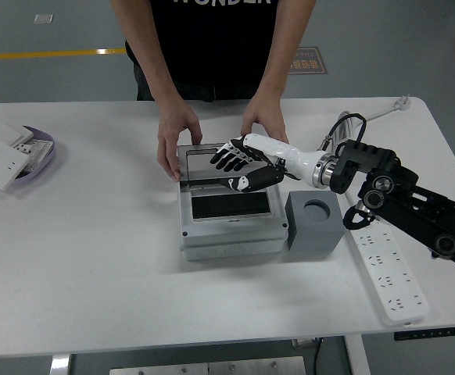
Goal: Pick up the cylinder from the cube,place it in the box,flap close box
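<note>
White table (94, 266) is bearing the grey box (229, 231), with the cube (314, 223) touching its right side. Right hand (243, 162) is hovering, fingers spread, at the raised flap (212, 160); a person's hands (178, 134) are steadying the box. Cylinder not visible.

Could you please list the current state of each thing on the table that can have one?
box: open, nothing showing in its dark inside
lid: raised, held by the person's hands
right hand: fingers spread, holding nothing, at the lid
cube: upright beside the box, top hole empty
cylinder: not visible
power strip: lying flat, nothing plugged in
</note>
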`<action>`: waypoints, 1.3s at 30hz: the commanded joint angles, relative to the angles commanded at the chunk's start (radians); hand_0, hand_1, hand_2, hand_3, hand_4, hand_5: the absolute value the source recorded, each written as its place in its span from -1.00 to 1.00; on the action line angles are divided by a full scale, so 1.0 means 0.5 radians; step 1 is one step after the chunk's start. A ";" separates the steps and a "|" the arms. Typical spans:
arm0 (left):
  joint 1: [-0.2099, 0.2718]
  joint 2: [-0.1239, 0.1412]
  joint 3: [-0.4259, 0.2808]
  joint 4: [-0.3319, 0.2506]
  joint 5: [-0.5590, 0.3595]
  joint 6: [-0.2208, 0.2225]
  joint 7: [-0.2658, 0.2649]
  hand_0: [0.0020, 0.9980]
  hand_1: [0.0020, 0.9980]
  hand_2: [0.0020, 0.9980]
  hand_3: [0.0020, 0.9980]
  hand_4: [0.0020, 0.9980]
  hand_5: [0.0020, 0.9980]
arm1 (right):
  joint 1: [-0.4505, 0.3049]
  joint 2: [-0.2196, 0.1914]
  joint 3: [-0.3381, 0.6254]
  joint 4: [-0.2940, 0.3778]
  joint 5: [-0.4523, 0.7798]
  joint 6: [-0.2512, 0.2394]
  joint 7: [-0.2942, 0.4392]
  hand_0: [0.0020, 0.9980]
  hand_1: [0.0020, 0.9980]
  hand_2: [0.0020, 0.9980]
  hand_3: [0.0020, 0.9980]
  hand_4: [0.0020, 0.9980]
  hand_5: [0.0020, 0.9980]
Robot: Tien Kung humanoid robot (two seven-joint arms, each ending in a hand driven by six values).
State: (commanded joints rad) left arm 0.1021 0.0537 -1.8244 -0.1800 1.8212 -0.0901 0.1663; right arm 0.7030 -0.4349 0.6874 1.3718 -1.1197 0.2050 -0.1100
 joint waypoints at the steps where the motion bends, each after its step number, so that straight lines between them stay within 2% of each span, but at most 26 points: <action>1: 0.002 -0.002 -0.002 0.000 0.003 0.000 0.001 0.22 0.30 0.23 0.34 0.40 -0.76 | -0.006 -0.023 0.025 0.015 0.043 0.020 -0.001 0.49 0.41 0.41 0.39 0.40 -0.63; 6: 0.006 -0.007 -0.015 -0.001 0.018 -0.001 0.004 0.22 0.30 0.23 0.34 0.40 -0.76 | -0.011 -0.125 0.133 0.065 0.274 0.100 -0.009 0.48 0.38 0.40 0.39 0.42 -0.61; 10: 0.003 -0.007 -0.017 -0.001 0.021 -0.001 0.004 0.22 0.30 0.23 0.34 0.39 -0.76 | 0.015 -0.150 0.155 0.042 0.351 0.101 -0.010 0.45 0.36 0.39 0.39 0.43 -0.57; 32: -0.014 0.007 -0.028 -0.005 0.040 -0.005 0.011 0.22 0.30 0.23 0.34 0.39 -0.76 | 0.272 -0.070 -0.061 -0.304 0.349 0.057 0.020 0.43 0.34 0.37 0.37 0.44 -0.50; 39: -0.017 0.006 -0.034 -0.004 0.047 -0.003 0.009 0.22 0.30 0.23 0.34 0.39 -0.76 | 0.252 -0.047 -0.175 -0.294 0.342 0.028 0.021 0.42 0.34 0.37 0.38 0.44 -0.46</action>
State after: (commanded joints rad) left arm 0.0937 0.0566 -1.8414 -0.1820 1.8449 -0.0917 0.1708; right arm 0.8292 -0.4584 0.6000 1.2250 -0.9485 0.2188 -0.0996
